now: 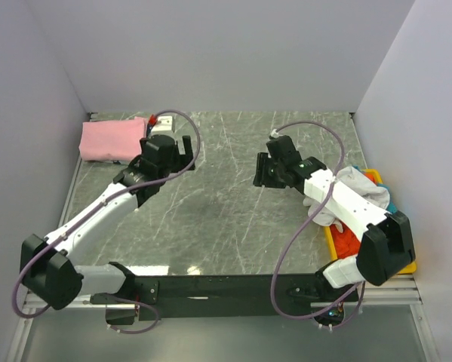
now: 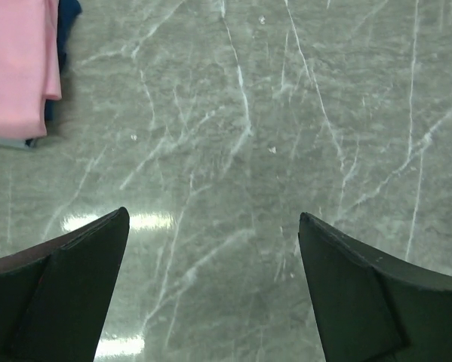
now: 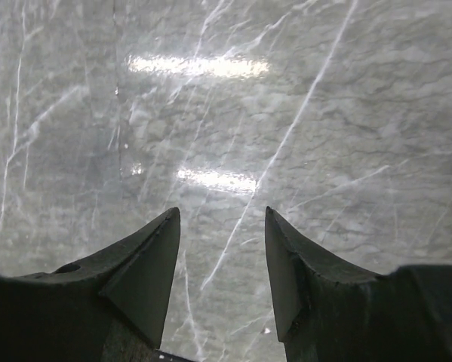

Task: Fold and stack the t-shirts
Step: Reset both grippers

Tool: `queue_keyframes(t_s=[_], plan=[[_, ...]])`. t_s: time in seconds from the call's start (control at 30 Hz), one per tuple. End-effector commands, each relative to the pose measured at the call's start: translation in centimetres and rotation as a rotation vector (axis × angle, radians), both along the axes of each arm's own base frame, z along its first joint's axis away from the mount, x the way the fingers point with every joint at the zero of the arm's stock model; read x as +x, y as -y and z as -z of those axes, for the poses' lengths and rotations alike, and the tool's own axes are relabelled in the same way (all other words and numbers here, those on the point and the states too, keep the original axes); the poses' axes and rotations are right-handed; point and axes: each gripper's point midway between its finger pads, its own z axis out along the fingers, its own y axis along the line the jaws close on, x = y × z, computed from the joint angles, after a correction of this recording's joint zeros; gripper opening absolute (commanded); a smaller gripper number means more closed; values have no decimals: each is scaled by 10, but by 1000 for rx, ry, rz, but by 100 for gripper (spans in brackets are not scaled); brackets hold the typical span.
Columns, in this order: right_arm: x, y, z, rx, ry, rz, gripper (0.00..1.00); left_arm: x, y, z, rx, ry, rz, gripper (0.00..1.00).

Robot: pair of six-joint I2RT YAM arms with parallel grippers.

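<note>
Upper left: pink t-shirt (image 1: 112, 139) lying folded atop navy t-shirt (image 2: 69, 15), starting the stack. Left gripper (image 1: 182, 151) hovering nearby, jaws released wide, empty. Centre: right gripper (image 1: 262, 170) hanging over table (image 1: 226, 219), jaws part-open, gripping nothing. Far right: unfolded t-shirts (image 1: 358, 181) waiting in yellow tray (image 1: 333, 243).

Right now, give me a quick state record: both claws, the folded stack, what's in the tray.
left claw: open wide, empty, above the table
right claw: open, narrower gap, empty, above the table
pink t-shirt: folded, far left corner, top of stack
navy t-shirt: edge showing beneath the pink one
yellow tray: right side of the table, partly under the right arm
in tray: white t-shirt, orange-red t-shirt, teal t-shirt, all bunched, unfolded
</note>
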Motion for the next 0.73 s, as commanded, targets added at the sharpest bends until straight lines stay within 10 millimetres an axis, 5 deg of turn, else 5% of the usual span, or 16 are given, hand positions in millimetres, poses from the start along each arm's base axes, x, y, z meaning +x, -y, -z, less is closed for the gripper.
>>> queue_keyframes(t_s=[0.0,0.2,0.33,0.7], plan=[[14,7,-25,28,148,69,56,-15,-1,0,-42,35,-42,100],[12,18,-27,24,208,112,56,-42,14,28,-124,-16,54,99],[7,28,-19,18,222,157,55,-54,16,29,-166,-12,87,99],[2,43,-18,19,250,242,55,-50,11,31,-122,-2,76,100]])
